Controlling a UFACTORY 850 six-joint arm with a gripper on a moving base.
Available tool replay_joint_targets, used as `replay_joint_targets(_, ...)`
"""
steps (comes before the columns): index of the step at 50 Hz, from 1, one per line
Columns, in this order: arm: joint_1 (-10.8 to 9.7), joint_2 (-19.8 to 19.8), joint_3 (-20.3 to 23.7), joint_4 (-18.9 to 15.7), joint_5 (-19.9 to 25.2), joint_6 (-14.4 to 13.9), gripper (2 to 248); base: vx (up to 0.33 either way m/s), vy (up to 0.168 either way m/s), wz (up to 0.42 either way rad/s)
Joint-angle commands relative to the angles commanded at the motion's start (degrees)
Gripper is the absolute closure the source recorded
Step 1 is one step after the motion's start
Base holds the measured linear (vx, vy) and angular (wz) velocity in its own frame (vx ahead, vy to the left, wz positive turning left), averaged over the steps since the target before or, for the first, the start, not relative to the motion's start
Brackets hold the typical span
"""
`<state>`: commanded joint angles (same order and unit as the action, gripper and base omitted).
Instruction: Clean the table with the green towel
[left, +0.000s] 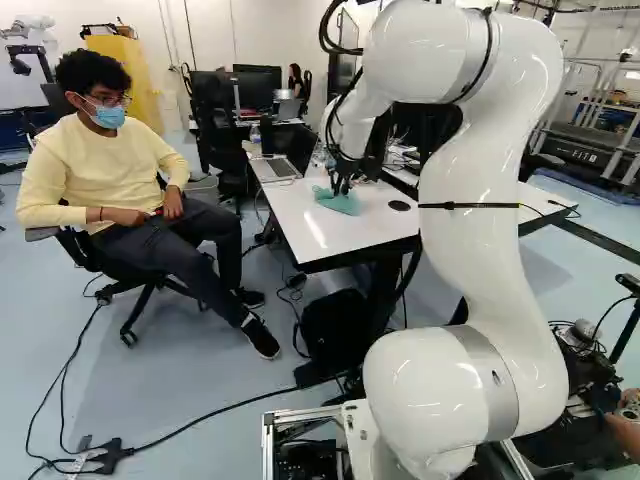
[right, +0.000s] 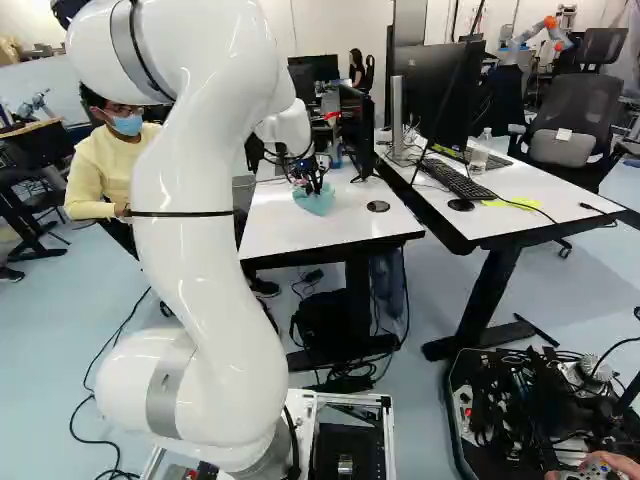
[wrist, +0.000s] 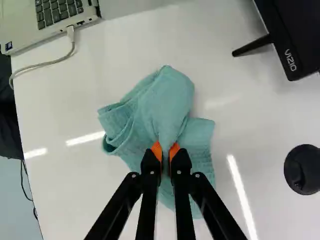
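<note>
We have the jaws of our black gripper (right: 312, 180) clenched on the green towel (wrist: 167, 97), a fold of it pinched between the two orange pads (wrist: 157, 149). The wrist view shows this grip clearly; in both base views the jaws are small and dark, and we cannot make out the pads there.

The towel is blue-green and bunched up. Its pinched fold makes a smooth ridge that runs ahead of the jaws, and around it the cloth spreads in loose wrinkles, with ribbed texture on the flatter parts. It lies on the white bench (left: 350, 238), between the laptop (left: 281, 168) and the round black insert (wrist: 302, 169). The part of the towel beneath the jaws is partly covered by them, and its underside we cannot see.

The wrist view shows a pale cable (wrist: 70, 56) plugged in the laptop, but it cuts off the laptop itself and also a black screen (wrist: 295, 35) with its foot. In the left base view the laptop is seen open; in the right base view our white arm (left: 480, 220) hides most of that side. Only the right base view shows fully the keyboard (right: 460, 181) on the neighbouring table (right: 560, 190), with yellow paper (right: 512, 203) near it.
</note>
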<state>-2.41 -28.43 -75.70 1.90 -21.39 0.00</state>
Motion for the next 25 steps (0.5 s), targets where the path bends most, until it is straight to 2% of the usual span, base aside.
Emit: replay_joint_targets(25,-4.1,-0.5,-0.6,0.0,0.0,0.0,213,0.000,0.000,0.000)
